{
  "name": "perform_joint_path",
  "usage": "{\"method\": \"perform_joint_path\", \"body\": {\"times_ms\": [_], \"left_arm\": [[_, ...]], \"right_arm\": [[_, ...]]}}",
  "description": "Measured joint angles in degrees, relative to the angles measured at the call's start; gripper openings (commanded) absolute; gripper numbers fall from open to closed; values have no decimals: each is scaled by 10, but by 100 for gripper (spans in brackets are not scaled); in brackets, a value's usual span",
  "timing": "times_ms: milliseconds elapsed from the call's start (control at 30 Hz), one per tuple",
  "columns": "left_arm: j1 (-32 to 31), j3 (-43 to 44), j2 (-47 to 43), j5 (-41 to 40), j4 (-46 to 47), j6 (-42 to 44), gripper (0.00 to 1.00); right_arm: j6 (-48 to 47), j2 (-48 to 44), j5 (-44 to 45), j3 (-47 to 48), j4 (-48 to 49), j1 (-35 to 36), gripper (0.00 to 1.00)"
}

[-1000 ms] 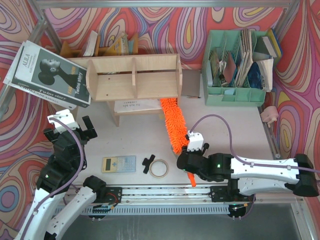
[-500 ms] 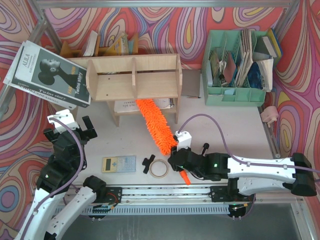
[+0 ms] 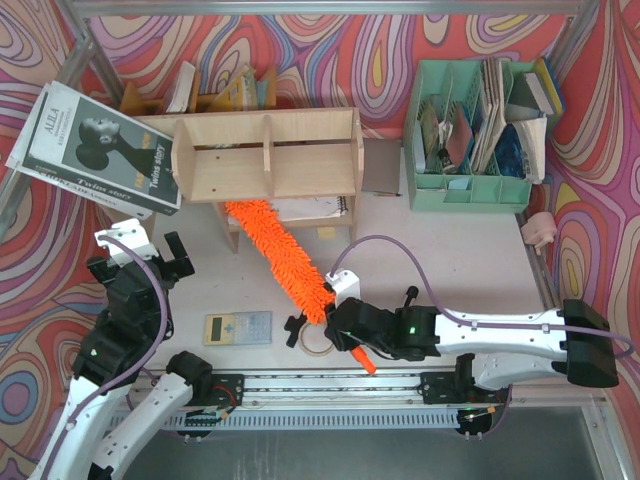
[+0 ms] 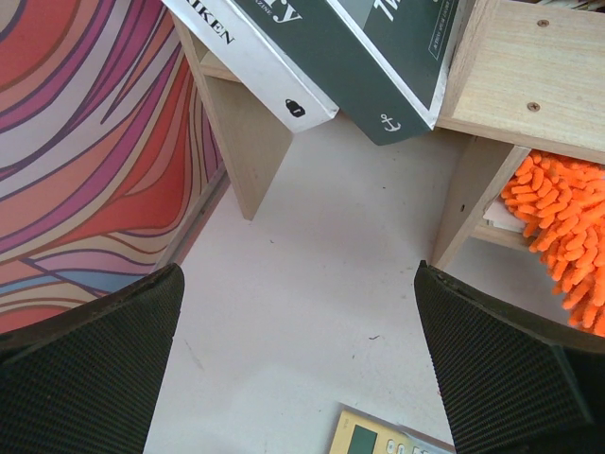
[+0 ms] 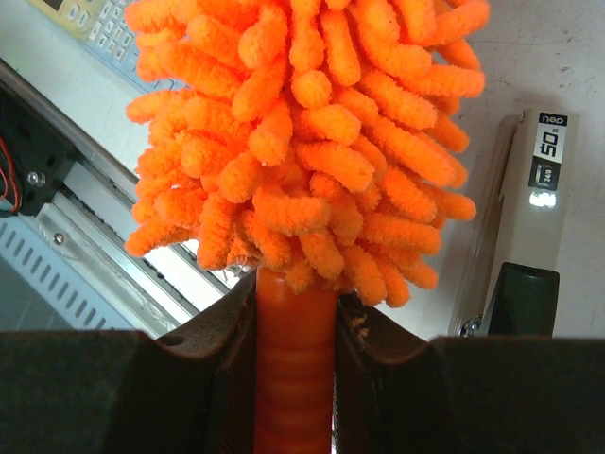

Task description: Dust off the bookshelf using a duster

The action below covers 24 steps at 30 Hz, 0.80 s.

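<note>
- My right end effector [image 5: 295,317] pinches the duster [image 3: 278,250] by its smooth handle, in front of the bookshelf [image 3: 270,150].
- The duster's fluffy tip reaches under the bookshelf, beside its left leg.
- My left end effector [image 4: 298,378] hangs spread, front-left of the bookshelf.

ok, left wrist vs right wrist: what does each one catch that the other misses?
Left wrist only: the bookshelf end panel and leg, a dark book leaning past it, the patterned wall, and the left tool open, holding nothing.
Right wrist only: the right tool shut on the duster at its smooth handle, what looks like a grey stapler, and the metal rail.
Both: the duster's orange fluff, a corner of the calculator, and the pale table.
</note>
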Motion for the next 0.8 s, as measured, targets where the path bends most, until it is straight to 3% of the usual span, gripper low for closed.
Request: {"method": "perform_joint_path", "body": {"times_ms": [200,800], "left_arm": [[0,0,0,0,0,0,98],[0,0,0,0,0,0,99]], "right_arm": [[-18,-9,-9,0,-15,-1,0],[-57,-167,-51,-23,-138,5,0]]}}
